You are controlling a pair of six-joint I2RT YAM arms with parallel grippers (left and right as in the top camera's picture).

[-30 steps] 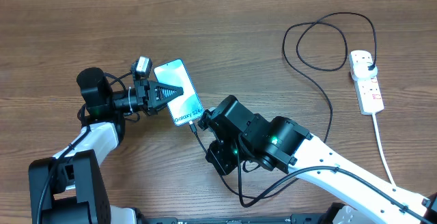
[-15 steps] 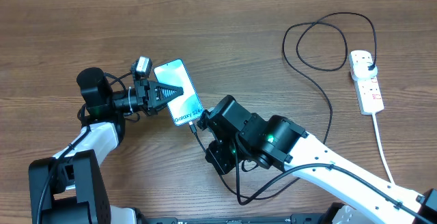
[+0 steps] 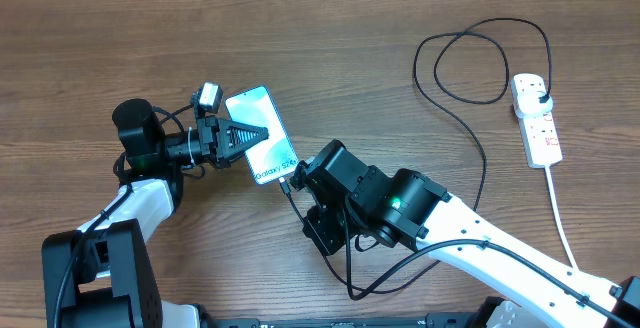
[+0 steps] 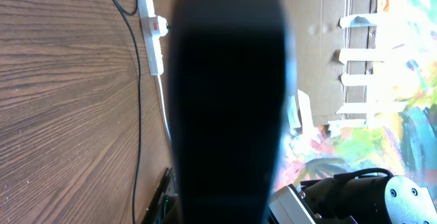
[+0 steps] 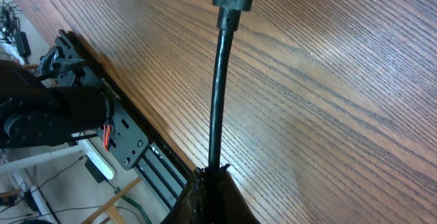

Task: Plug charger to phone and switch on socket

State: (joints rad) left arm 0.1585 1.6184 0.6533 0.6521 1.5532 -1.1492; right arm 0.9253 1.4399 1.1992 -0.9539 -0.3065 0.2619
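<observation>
Charger tip is at the phone; switching on seems left to do.
Overhead: the left claw [image 3: 248, 134] grips the phone [image 3: 274, 150] over the counter's [image 3: 100, 28] left. The right claw [image 3: 293, 175] pinches the charger [image 3: 484, 158] at its near edge, seating unclear. The socket [image 3: 536, 118] lies far right, plug in, path free. Left wrist: a dark blur [image 4: 229, 101] hides the middle. Right wrist: claw closed on the charger.

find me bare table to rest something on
Bare table: the top-left corner above the phone, and the wide stretch between the phone and the charger loop. Crowded: around the phone, between left gripper and right gripper, and the right edge by the socket.
</observation>
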